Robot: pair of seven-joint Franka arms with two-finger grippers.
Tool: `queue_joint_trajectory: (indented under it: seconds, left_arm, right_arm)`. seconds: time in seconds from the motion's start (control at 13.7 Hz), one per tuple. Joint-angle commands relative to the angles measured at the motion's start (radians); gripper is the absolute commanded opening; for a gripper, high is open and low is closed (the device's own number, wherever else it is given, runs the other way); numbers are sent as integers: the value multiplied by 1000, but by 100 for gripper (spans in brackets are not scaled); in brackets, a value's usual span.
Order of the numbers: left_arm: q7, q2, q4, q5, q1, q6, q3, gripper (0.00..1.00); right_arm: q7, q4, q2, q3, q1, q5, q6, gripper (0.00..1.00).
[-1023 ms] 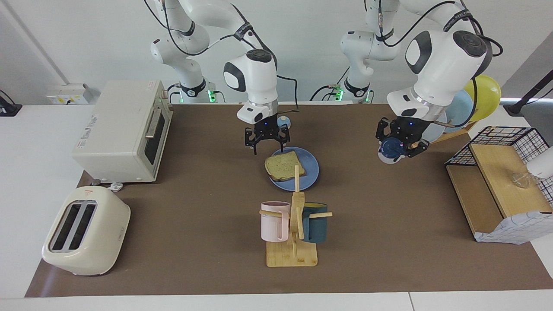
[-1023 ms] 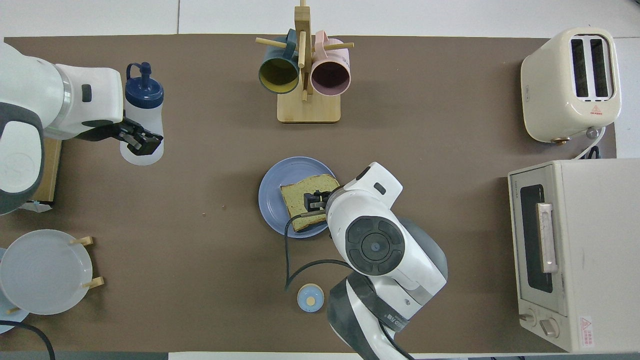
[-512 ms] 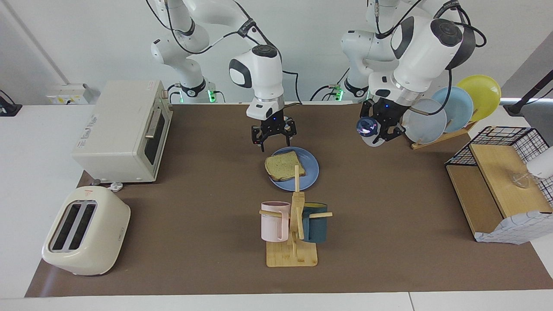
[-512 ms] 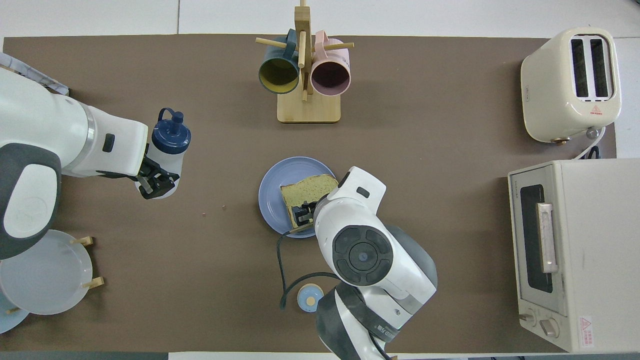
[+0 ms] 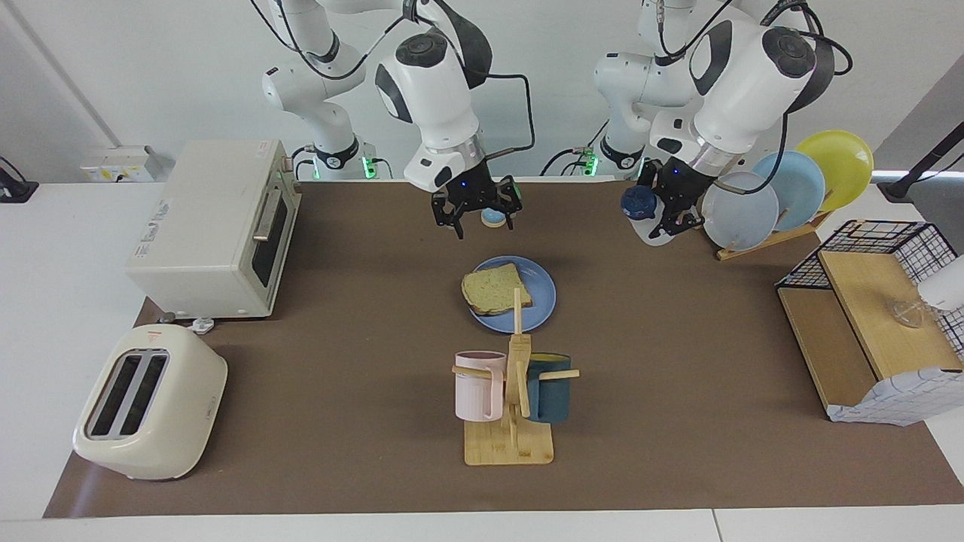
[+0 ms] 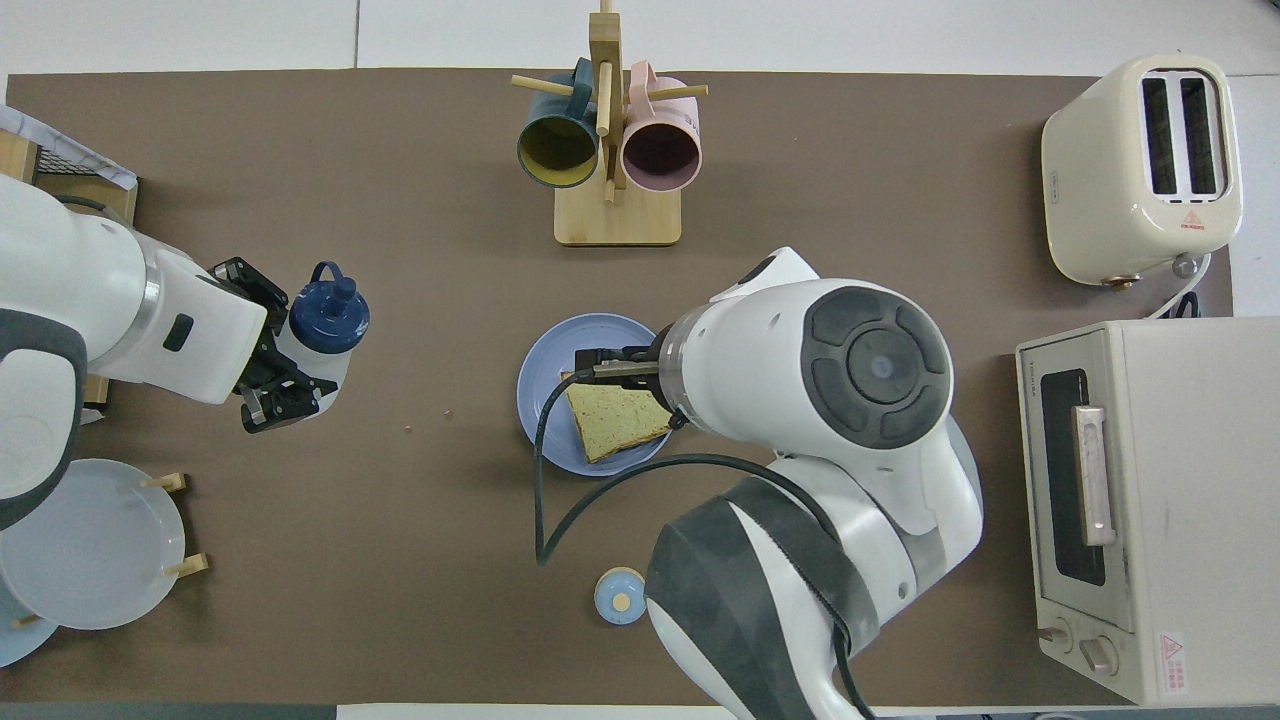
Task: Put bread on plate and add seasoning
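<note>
The bread (image 5: 493, 288) lies flat on the blue plate (image 5: 536, 301) at the middle of the mat; in the overhead view the bread (image 6: 612, 420) covers the half of the plate (image 6: 548, 372) toward the right arm. My right gripper (image 5: 476, 214) hangs open and empty in the air, over the plate. My left gripper (image 5: 670, 218) is shut on the seasoning (image 5: 640, 203), a white bottle with a navy cap, held tilted in the air. The seasoning (image 6: 328, 325) is over bare mat between the plate and the plate rack.
A toaster oven (image 5: 218, 226) and a toaster (image 5: 151, 410) stand at the right arm's end. A mug tree (image 5: 512, 391) with two mugs stands farther from the robots than the plate. A small bell (image 5: 495, 217), a plate rack (image 5: 783, 199) and a wire shelf (image 5: 874, 316) are also here.
My right gripper has lifted off the bread, still open. My left gripper has carried the seasoning toward the plate.
</note>
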Motion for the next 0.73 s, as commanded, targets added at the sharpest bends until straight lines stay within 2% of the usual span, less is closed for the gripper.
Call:
queue_joint_trajectory:
  seconds: [0.0,0.15,0.22,0.37,0.66]
  left_arm:
    - [76,-36,-24,-15,23,-39,2,0]
    - [97,-36,-26,-15,14,-47,1,0]
    - [99,-36,-26,-15,13,-64,-1,0]
    - [102,-38,-26,-15,5,-75,-7,0]
    - [101,-46,-35,-15,-27,-84,-7,0]
  right_arm:
    - [3,85,-21,2,-10,151,-63,100]
    - [57,134,-29,0,-25,262,-68,94]
    - [78,163,-27,2,-22,290,-69,86]
    - [94,197,-20,9,-13,290,-54,76]
    - [95,264,9,14,-7,275,-33,68]
